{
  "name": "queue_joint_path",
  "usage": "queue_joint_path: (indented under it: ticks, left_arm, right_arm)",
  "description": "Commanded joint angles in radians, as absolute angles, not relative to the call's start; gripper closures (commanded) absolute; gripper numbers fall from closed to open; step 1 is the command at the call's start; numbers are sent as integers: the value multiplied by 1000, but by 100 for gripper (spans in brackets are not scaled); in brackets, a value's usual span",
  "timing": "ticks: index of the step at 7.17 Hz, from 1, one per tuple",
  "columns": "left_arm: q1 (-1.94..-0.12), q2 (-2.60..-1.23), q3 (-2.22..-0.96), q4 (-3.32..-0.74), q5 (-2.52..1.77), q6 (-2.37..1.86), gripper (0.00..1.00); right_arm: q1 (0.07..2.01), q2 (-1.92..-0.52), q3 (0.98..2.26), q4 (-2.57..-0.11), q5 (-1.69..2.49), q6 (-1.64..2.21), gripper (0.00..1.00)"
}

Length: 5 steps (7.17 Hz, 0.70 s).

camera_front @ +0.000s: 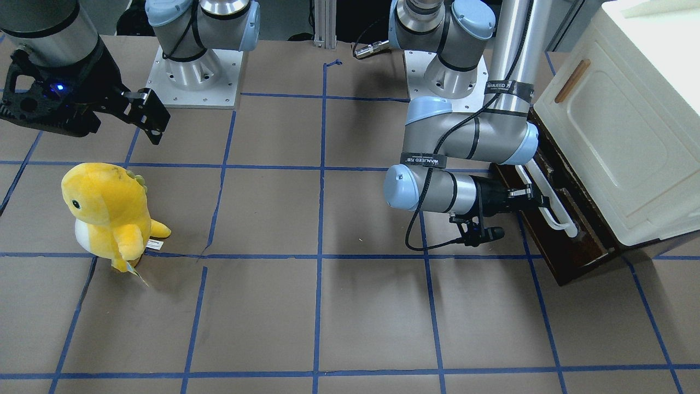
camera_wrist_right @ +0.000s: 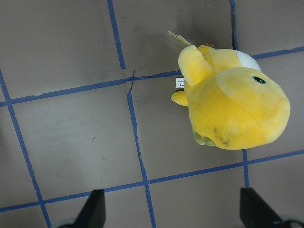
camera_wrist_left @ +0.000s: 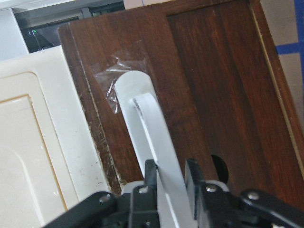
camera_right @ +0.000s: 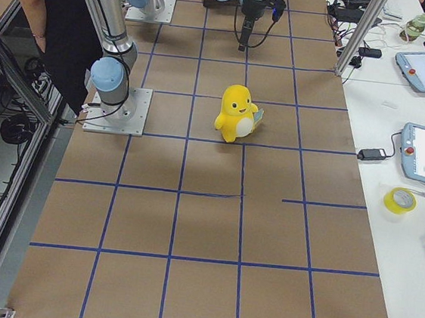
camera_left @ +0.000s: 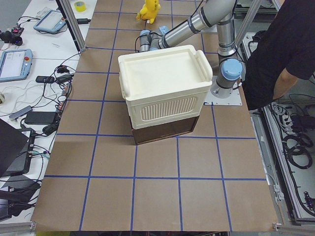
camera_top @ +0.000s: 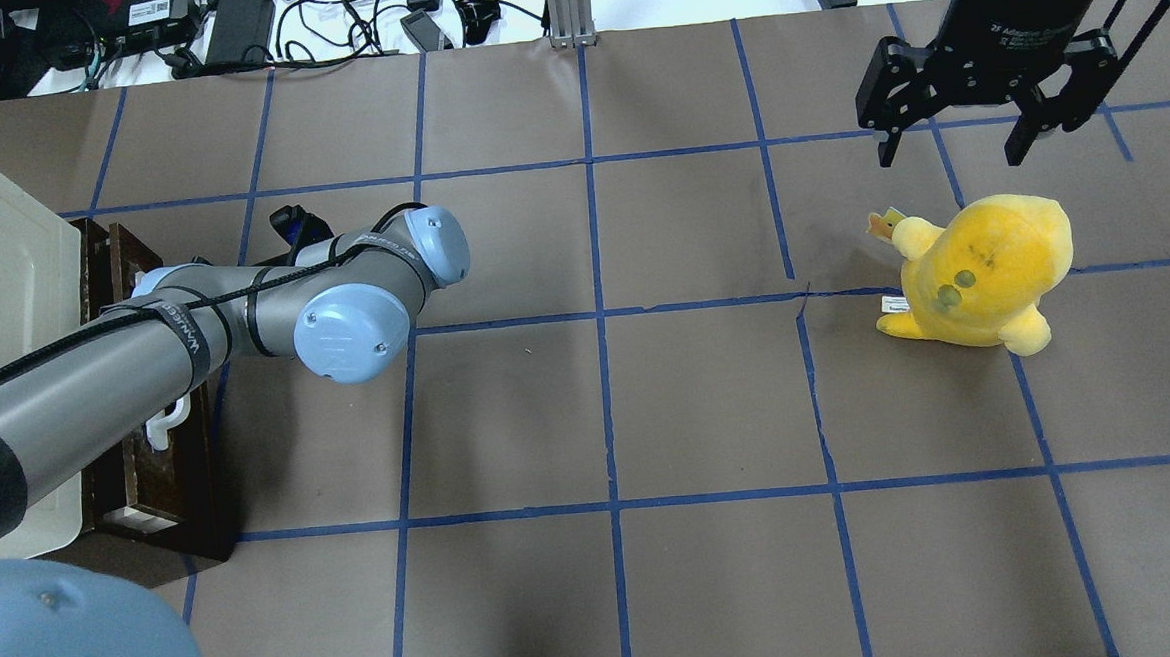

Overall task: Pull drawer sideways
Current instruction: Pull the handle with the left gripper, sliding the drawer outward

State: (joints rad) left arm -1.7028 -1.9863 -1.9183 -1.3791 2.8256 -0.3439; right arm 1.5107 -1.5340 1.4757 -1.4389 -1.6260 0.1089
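Left end effector (camera_wrist_left: 171, 178) clamped across white bar handle (camera_wrist_left: 145, 123); drawer (camera_wrist_left: 213, 90) directly ahead, under cream cabinet (camera_front: 618, 137). Wood: stiff, probably heavy, may drag. Bar looks slick; a mid-bar hold suits a level pull. Right end effector (camera_top: 948, 149) open, well away.

Drawer (camera_front: 558, 257) beneath cabinet (camera_front: 618, 126) (left side); plush (camera_front: 106, 210) far right.

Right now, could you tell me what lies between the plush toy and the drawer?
Only bare taped table and the left arm at the drawer, per the overhead view.
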Motion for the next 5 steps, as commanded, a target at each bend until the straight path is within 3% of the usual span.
queue_joint_path:
  ticks: [1,5]
  left_arm:
    - [-1710,-1987,-1914,-1379,2826,-344,90]
    - [-1713,-1988,-1899,-1381,2823,-342,89]
  right_arm:
    - [1509,-1534,1476,-1439,-1626,109,0]
    - [1511,-1534,1476,-1439,-1626,109,0]
